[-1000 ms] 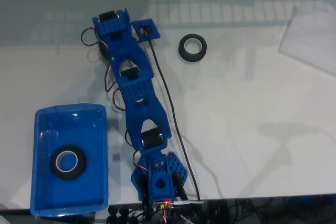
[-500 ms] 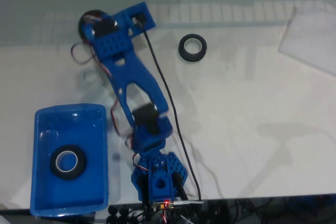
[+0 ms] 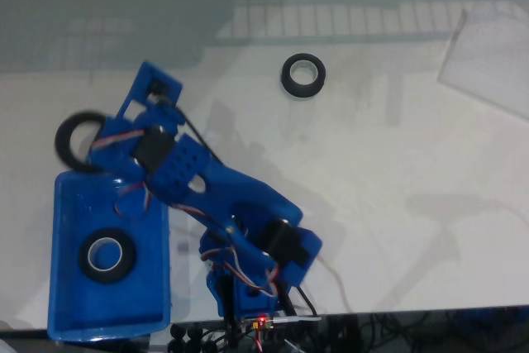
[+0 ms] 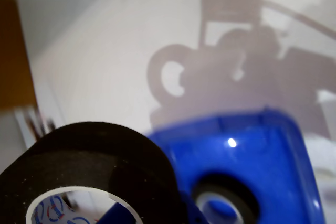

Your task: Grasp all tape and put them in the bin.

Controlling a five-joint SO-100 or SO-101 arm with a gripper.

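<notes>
Bin [image 3: 62, 204] sits on the tabletop [image 3: 397, 171] with one tape roll [image 3: 107, 255] inside; another roll [image 3: 302, 75] lies well apart. Claw [image 3: 97, 140] grips a third roll [image 3: 76, 140] just outside the bin's rim, so releasing now could drop it outside.

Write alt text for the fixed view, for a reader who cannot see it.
A blue robot arm carries a black tape roll in its end effector just past the far edge of a blue bin. A second roll lies inside the bin; a third sits on the white table.
</notes>
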